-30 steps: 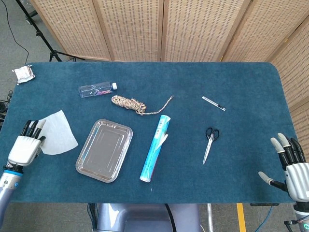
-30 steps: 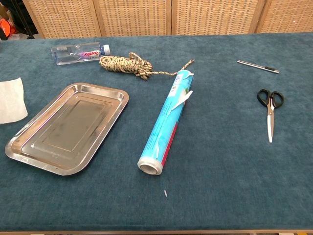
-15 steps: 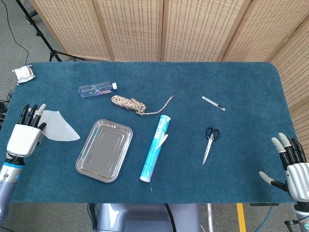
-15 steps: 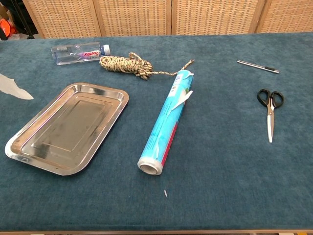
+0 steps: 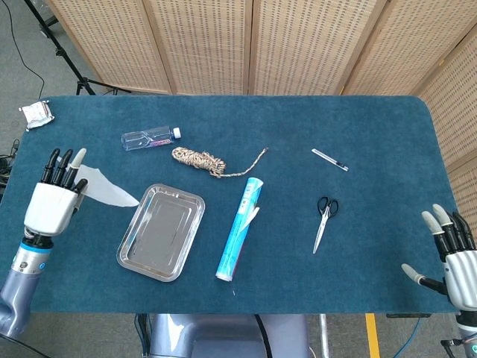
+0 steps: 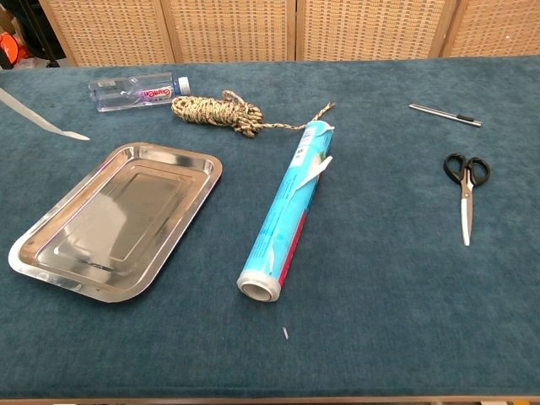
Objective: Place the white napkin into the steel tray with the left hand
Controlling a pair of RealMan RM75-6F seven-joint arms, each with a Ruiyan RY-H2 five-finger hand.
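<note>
Since the frame one second back, the left hand [image 5: 51, 203] has risen and shifted toward the steel tray [image 5: 161, 232], and the white napkin [image 5: 106, 189], then lying flat on the cloth, is now lifted clear and trailing to a point. Head view: the left hand pinches the napkin at its near edge, other fingers pointing away from the robot; the sheet hangs out from the hand toward the tray, its long axis running from the hand to its free tip just short of the tray's far-left corner. The tray lies beyond that tip, long side angled away from the robot, its interior bare. The left hand is much the nearer; the right hand [image 5: 455, 256] sits at the far right table edge, holding nothing, fingers spread. A bottle [image 5: 150, 138] and rope coil [image 5: 199, 159] lie behind the tray, a blue roll [image 5: 239, 230] beside it on the far side, scissors [image 5: 323, 220] well apart; the approach from the left is unobstructed. Chest view: only a narrow strip of napkin [image 6: 38, 121] enters at the left edge, above the cloth and short of the tray rim [image 6: 118, 292]; neither hand shows here. Judgement: a carry across the rim remains before release.
</note>
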